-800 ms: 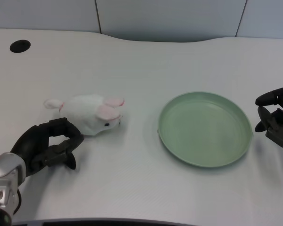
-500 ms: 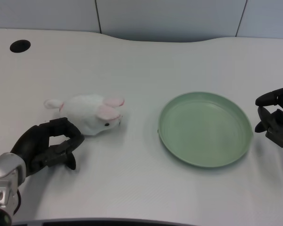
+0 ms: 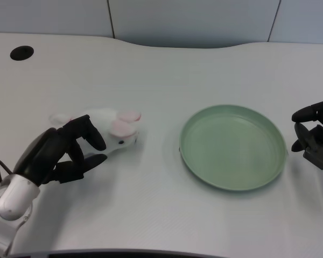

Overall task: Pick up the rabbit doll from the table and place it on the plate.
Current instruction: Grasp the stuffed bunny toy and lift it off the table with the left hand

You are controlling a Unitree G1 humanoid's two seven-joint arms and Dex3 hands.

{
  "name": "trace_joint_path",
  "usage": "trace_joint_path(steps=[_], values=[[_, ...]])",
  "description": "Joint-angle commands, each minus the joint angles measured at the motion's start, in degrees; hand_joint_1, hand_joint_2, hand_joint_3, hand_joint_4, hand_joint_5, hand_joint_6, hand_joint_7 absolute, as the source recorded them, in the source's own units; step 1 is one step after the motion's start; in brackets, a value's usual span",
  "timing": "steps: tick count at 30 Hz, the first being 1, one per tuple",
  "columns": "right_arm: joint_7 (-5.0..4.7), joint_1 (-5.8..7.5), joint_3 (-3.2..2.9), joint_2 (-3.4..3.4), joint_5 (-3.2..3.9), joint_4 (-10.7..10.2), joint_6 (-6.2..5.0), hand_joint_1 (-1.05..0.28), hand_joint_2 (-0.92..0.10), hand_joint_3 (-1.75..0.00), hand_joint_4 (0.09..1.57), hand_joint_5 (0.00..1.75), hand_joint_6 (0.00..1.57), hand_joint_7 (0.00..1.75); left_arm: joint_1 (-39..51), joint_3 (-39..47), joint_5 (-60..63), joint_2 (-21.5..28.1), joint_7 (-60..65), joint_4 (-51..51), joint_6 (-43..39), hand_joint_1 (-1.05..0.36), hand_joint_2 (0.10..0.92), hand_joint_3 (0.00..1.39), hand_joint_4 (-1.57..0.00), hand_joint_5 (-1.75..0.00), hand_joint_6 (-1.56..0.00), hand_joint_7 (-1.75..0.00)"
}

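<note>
The small white fluffy rabbit doll with pink ears (image 3: pixel 117 131) is lying on the white surface (image 3: pixel 151 70) at the middle left of the picture. The black left hand (image 3: pixel 64 150) is held in the air in front of its back end with fingers opening, and it is not gripping the doll. The round green plate (image 3: pixel 232 147) is sitting at the middle right, well apart from the doll.

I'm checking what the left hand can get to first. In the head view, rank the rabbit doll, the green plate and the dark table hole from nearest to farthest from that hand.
From the left hand:
1. Rabbit doll, right at the fingers, partly covered by them.
2. Green plate, off to the right, with nothing on it.
3. Dark table hole, far-left corner, up the table.
</note>
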Motion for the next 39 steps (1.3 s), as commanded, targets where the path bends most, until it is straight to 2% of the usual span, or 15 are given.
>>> trace_joint_path(steps=[1,3,4,5,8,11,13,15,18,24,27,33,35,37,39], values=[[-0.56,0.23,0.00,-0.15,-0.11,0.31,-0.53,-0.27,-0.92,-0.52,0.38,1.75,0.29,1.53,-0.83,-3.32,9.59,4.49,10.02,-3.33,-0.92,-0.56,0.921,0.23,-0.46,-1.28,-0.48,-0.84],[-1.19,0.43,0.40,-0.22,-0.83,-0.26,-0.29,-0.27,-0.92,-0.52,0.38,1.75,0.29,1.53,-2.18,-5.48,14.84,6.61,14.29,-4.41,0.03,-0.56,0.921,0.22,-0.46,-1.20,-0.49,-0.77],[-1.60,0.55,0.62,-0.24,-1.24,-0.74,0.17,-0.27,-0.92,-0.52,0.38,1.75,0.29,1.53,-2.99,-6.63,17.55,7.77,16.15,-5.04,0.89,-0.61,0.921,0.21,-0.42,-0.91,-0.49,-0.48],[-1.89,0.64,0.76,-0.24,-1.56,-1.07,0.50,-0.27,-0.92,-0.52,0.38,1.75,0.29,1.53,-3.58,-7.53,19.44,8.57,17.61,-5.38,1.50,-0.63,0.921,0.21,-0.43,-0.78,-0.51,-0.34],[-1.54,0.77,0.39,0.32,-0.75,-1.14,0.18,-0.25,-0.92,-0.53,0.37,1.75,0.29,1.53,-5.46,-9.03,22.80,10.23,18.91,-7.34,4.46,-0.69,0.921,0.19,-0.42,-0.50,-0.52,-0.10],[-1.29,0.78,0.45,0.32,-0.91,-0.61,-0.98,-0.26,-0.92,-0.54,0.38,1.75,0.29,1.53,-7.31,-10.18,23.81,11.18,19.37,-7.69,5.57,-0.74,0.921,0.15,-0.40,-0.31,-0.48,-0.02],[-1.29,0.72,-0.02,0.76,-0.13,-0.76,-0.21,-0.26,-0.92,-0.53,0.39,1.75,0.29,1.54,-8.83,-11.21,24.64,11.84,18.04,-8.31,6.79,-0.77,0.921,0.14,-0.33,-0.24,-0.43,-0.01],[-1.30,0.70,-0.20,0.92,0.24,-0.82,0.06,-0.26,-0.92,-0.53,0.39,1.75,0.30,1.54,-9.56,-11.89,24.77,12.22,17.12,-8.71,7.52,-0.79,0.921,0.12,-0.28,-0.19,-0.39,0.00],[-1.50,0.70,0.18,0.47,-0.63,-0.55,-0.48,-0.27,-0.92,-0.54,0.39,1.75,0.29,1.53,-12.12,-13.33,24.40,12.49,14.17,-7.71,7.79,-0.84,0.921,0.13,-0.23,-0.15,-0.33,0.00],[-1.25,0.66,0.01,0.49,-0.40,-0.65,0.03,-0.27,-0.92,-0.53,0.38,1.75,0.29,1.53,-16.31,-15.64,22.83,11.49,8.68,-3.95,8.47,-0.88,0.921,0.14,-0.18,-0.12,-0.26,0.00],[-1.87,1.25,0.33,0.31,-1.18,-1.75,0.36,-0.28,-0.92,-0.52,0.38,1.75,0.29,1.52,-18.81,-16.92,21.73,10.41,5.55,-0.60,8.52,-0.89,0.921,0.16,-0.14,-0.10,-0.23,0.00],[-0.97,2.84,-0.03,0.48,-0.18,-4.94,1.95,-0.26,-0.92,-0.53,0.36,1.75,0.28,1.52,-25.41,-17.78,16.28,6.24,-5.60,9.75,9.38,-0.96,0.921,0.22,-0.08,-0.07,-0.14,0.00],[-0.13,3.42,-0.67,0.87,1.34,-6.08,3.21,-0.27,-0.92,-0.52,0.36,1.75,0.28,1.52,-28.53,-18.56,15.79,4.54,-9.17,14.08,10.90,-0.97,0.921,0.22,-0.06,-0.06,-0.11,0.00],[0.61,4.16,-0.81,0.91,2.12,-7.28,3.57,-0.26,-0.92,-0.53,0.35,1.75,0.26,1.53,-31.82,-19.75,15.81,2.52,-12.01,19.02,12.29,-0.99,0.921,0.19,-0.05,-0.06,-0.10,0.00],[0.45,4.87,-0.56,0.74,1.69,-8.13,3.18,-0.27,-0.92,-0.53,0.35,1.75,0.26,1.54,-33.98,-21.37,16.67,0.97,-12.63,22.50,13.53,-1.00,0.921,0.16,-0.04,-0.05,-0.09,0.00]])
